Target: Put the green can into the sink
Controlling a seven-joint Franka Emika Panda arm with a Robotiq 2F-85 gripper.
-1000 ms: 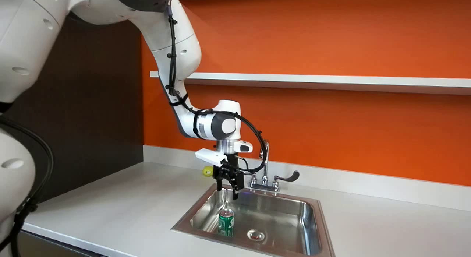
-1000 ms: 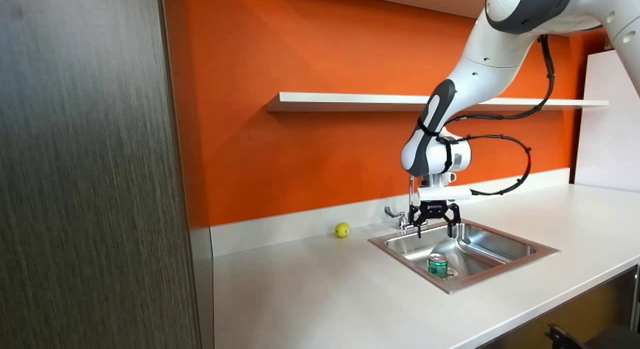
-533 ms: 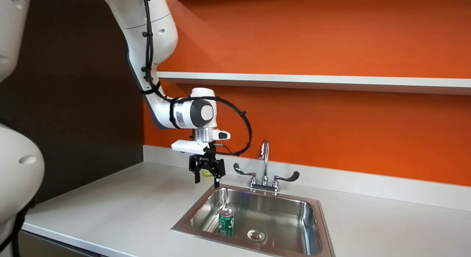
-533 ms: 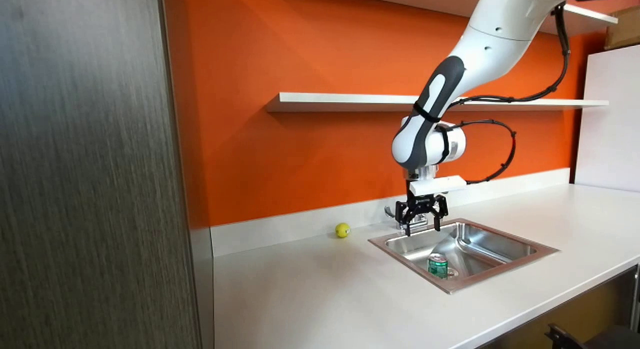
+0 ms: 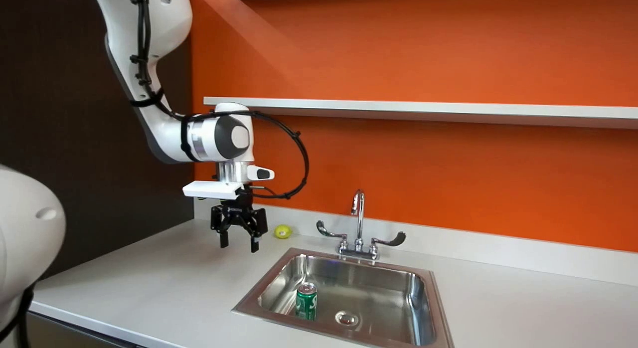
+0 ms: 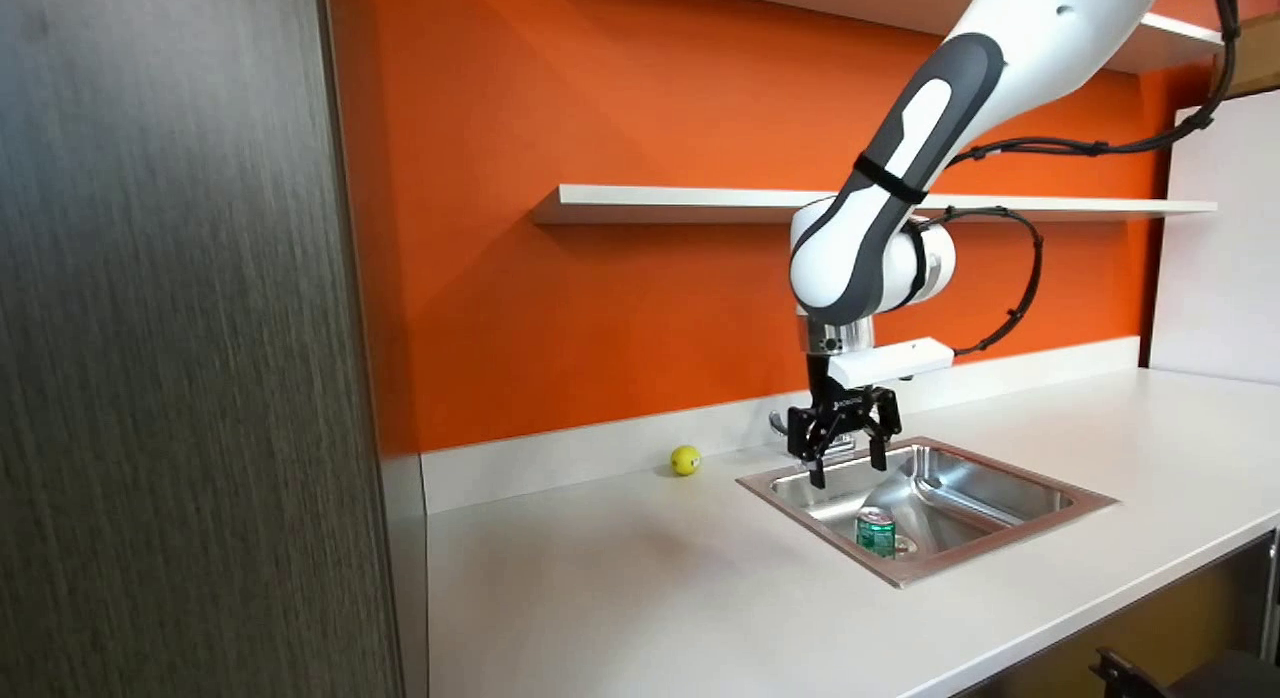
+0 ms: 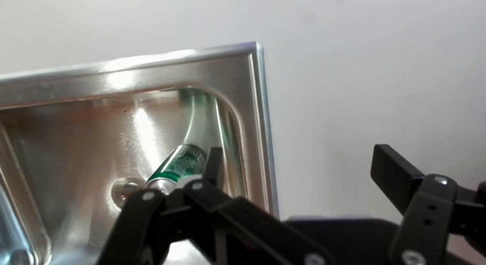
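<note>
The green can [image 5: 306, 303] stands inside the stainless sink [image 5: 369, 277], near its left wall in that exterior view. Can [image 6: 876, 536] and sink [image 6: 1010, 538] also show in an exterior view. In the wrist view the can [image 7: 182, 164] is in the sink [image 7: 228, 71] beside the drain, partly covered by a finger [image 7: 214, 166]. My gripper [image 5: 239, 245] is open and empty, above the counter to the left of the sink. It also shows open in an exterior view [image 6: 848, 471]. In the wrist view the jaws stand wide apart with the sink's edge and bare counter between them.
The chrome faucet [image 5: 359, 228] with two handles stands behind the sink. A small yellow-green ball [image 5: 282, 232] lies on the counter by the backsplash, also in an exterior view [image 6: 685, 460]. A white shelf [image 5: 418, 108] runs along the orange wall. A dark panel [image 6: 180, 338] stands at one side.
My open gripper has moved from above the sink to above the counter beside it, leftward and slightly up in an exterior view. The can and sink have not moved.
</note>
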